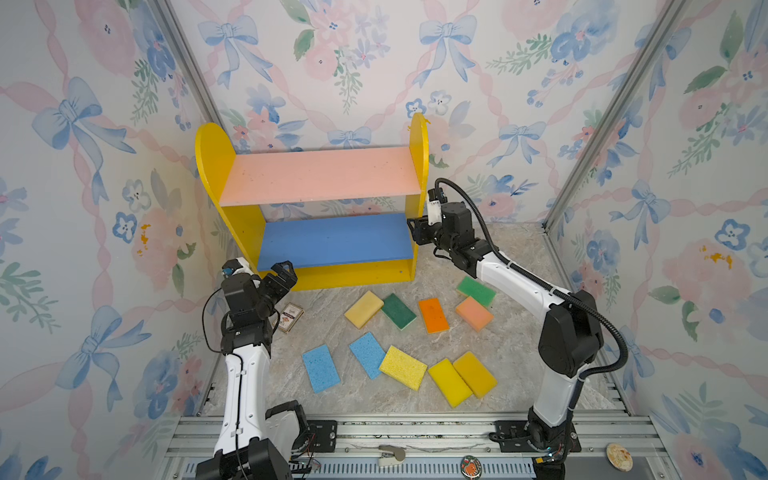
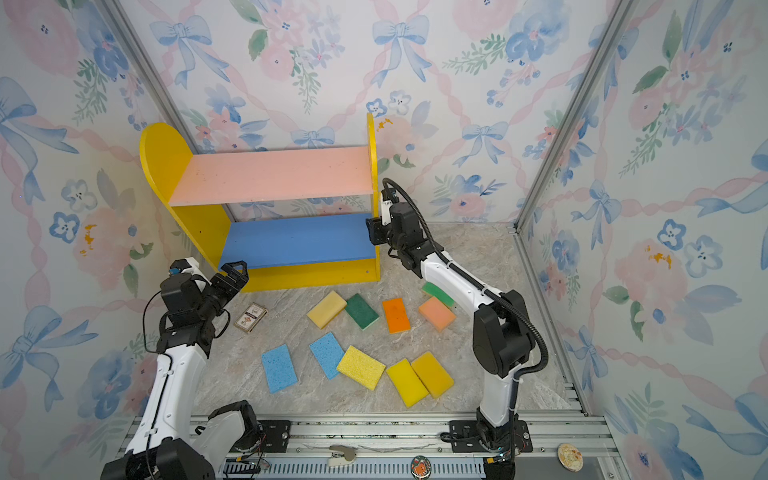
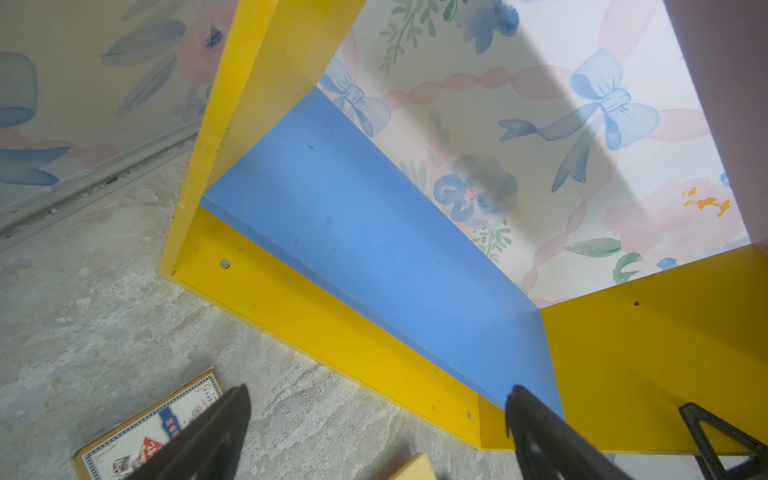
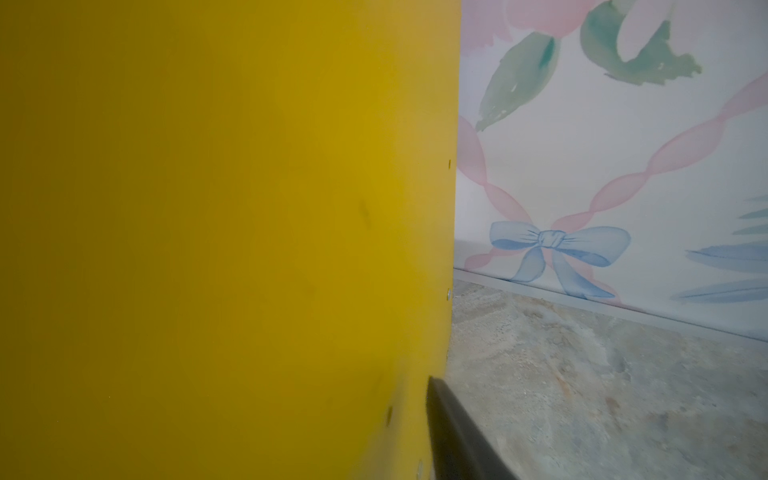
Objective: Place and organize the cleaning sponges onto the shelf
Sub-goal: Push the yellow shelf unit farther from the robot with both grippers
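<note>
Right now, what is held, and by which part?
Left gripper: nothing, open. Right gripper straddles the shelf side panel's front edge; grip cannot be told.

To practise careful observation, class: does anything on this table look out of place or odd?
Yes. A small printed card box lies flat on the table near the left gripper; it is not a sponge. All ten sponges lie scattered at mixed angles, while the shelf holds nothing.

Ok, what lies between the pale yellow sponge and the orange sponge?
The dark green sponge lies flat between them, beside the pale yellow sponge and apart from the orange sponge; both top views show it.
</note>
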Robot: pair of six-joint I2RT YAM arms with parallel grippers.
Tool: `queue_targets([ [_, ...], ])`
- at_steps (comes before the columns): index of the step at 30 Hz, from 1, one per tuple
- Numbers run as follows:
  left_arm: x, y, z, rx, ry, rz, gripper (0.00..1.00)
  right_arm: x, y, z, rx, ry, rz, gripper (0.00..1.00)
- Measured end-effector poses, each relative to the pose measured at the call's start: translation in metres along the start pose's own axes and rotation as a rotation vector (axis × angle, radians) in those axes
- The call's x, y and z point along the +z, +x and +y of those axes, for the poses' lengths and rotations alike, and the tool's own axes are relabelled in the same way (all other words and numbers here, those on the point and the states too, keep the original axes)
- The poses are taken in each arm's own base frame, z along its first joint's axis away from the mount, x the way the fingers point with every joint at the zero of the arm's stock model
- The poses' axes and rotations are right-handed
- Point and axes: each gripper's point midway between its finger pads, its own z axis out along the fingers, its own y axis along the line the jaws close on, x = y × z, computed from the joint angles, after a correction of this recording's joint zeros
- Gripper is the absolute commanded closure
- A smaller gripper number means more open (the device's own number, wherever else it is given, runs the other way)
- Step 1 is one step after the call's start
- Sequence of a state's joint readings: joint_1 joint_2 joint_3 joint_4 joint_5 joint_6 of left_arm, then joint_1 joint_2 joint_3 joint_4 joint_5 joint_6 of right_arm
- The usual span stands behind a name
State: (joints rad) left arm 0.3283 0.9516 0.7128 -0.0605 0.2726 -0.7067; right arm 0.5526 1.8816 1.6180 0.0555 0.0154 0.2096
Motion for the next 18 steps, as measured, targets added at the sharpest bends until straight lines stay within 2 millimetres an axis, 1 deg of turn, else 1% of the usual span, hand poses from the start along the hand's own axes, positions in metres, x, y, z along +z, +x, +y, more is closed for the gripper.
queue_targets([
  [2, 0.000, 0.000, 0.001, 0.000, -0.004, -0.001, 0.02, 0.001, -0.001, 0.002, 0.005, 0.008, -0.009, 0.61],
  [4, 0.000, 0.000, 0.001, 0.004, -0.004, -0.001, 0.02, 0.001, -0.001, 0.005, 0.037, 0.019, -0.019, 0.72],
  [7, 0.000, -0.001, 0.000, 0.007, -0.004, -0.001, 0.02, 0.003, -0.004, -0.002, 0.083, 0.094, -0.063, 0.74],
  [13, 0.000, 0.000, 0.000, 0.014, -0.006, 0.001, 0.02, 0.005, -0.006, -0.004, 0.086, 0.113, -0.084, 0.86],
  [18, 0.000, -0.001, 0.001, 0.018, -0.007, 0.001, 0.02, 0.004, -0.007, -0.005, 0.093, 0.138, -0.097, 0.92],
])
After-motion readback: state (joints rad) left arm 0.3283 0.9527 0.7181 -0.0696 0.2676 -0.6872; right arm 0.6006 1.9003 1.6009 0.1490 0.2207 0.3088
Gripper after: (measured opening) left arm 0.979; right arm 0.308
